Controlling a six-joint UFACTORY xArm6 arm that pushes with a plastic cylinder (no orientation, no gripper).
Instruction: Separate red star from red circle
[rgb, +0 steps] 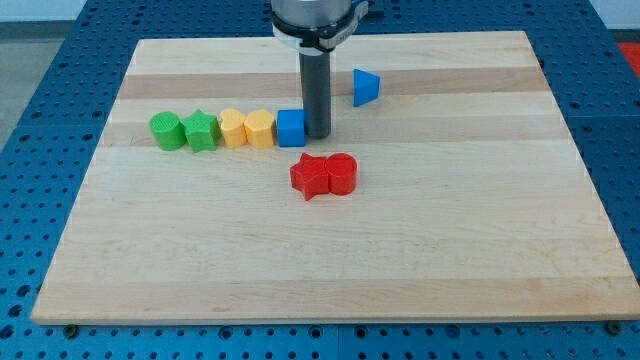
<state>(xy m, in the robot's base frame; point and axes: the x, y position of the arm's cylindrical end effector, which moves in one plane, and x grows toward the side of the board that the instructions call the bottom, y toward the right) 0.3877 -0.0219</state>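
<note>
Nearest the view's bottom lies a broad stretch of bare wooden board (330, 270), the best open room for a push. Above it sit the red star (310, 177) and the red circle (342, 173), touching side by side, the star on the view's left. Room is also free to the view's right of the circle and to the left of the star.

Just beyond them my tip (318, 135) rests on the board, holding nothing, pressed close against the right side of the blue cube (290, 128) and near the pair's upper edge, roughly above their seam. The risk, as I judge it: driving straight down could shove both red blocks together, or a sideways drift could knock the cube into the row beyond it — yellow blocks (246, 129), green star (201, 130), green cylinder (166, 131).

Farthest, a blue triangular block (366, 88) stands well apart near the top.
</note>
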